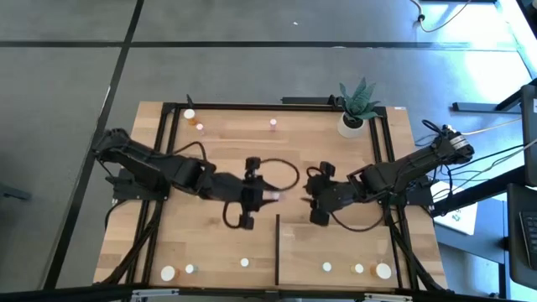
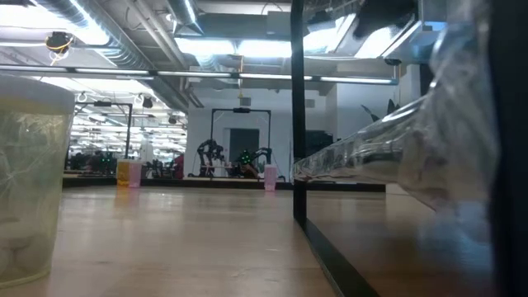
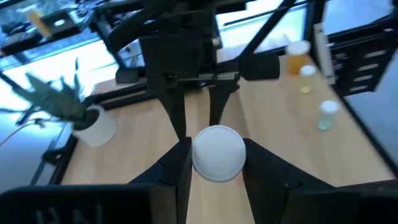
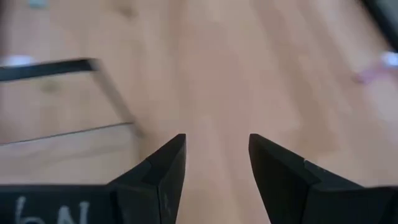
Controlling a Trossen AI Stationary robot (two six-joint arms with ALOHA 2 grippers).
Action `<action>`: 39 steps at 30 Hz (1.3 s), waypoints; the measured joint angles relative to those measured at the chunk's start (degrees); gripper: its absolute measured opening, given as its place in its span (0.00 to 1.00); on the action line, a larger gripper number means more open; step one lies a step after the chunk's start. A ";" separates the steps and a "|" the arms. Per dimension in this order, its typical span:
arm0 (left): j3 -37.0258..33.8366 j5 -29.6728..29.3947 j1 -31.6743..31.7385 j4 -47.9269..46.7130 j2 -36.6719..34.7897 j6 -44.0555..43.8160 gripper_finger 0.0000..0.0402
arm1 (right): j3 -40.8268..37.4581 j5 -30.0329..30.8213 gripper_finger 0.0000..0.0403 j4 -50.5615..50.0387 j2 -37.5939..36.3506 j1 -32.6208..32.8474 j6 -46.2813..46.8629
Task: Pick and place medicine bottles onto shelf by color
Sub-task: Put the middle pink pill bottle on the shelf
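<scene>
- High view: your left pincer (image 1: pixel 270 195), frame centre, grips a pink-bodied bottle (image 1: pixel 273 196); the shelf (image 1: pixel 336 243) lies lower right.
- Left wrist view: white cap (image 3: pixel 218 153) sits centred; keep it upright.
- Right wrist view: right pincer (image 4: pixel 217 158) is open, empty; keep it clear.

A small spiky green plant (image 1: pixel 358 96) in a white pot (image 1: pixel 351 125) stands at the far right corner of the plank desk (image 1: pixel 218 164), which sits on grey floor (image 1: pixel 67 75).
</scene>
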 joint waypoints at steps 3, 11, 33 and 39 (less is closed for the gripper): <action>2.83 -0.15 -1.61 -0.09 2.20 0.15 0.27 | 0.00 -1.36 0.44 1.83 -1.52 2.15 -0.13; 10.78 -0.31 -4.37 -1.67 9.84 1.53 0.27 | 0.00 -1.03 0.44 4.13 -7.54 8.37 -0.22; 24.80 5.17 -9.31 -5.29 29.78 -4.87 0.27 | 0.00 -0.83 0.44 4.41 -10.69 16.00 -0.14; 24.80 5.66 -8.27 -5.76 29.93 -7.85 0.27 | 0.00 -0.83 0.44 4.44 -10.69 15.98 -0.15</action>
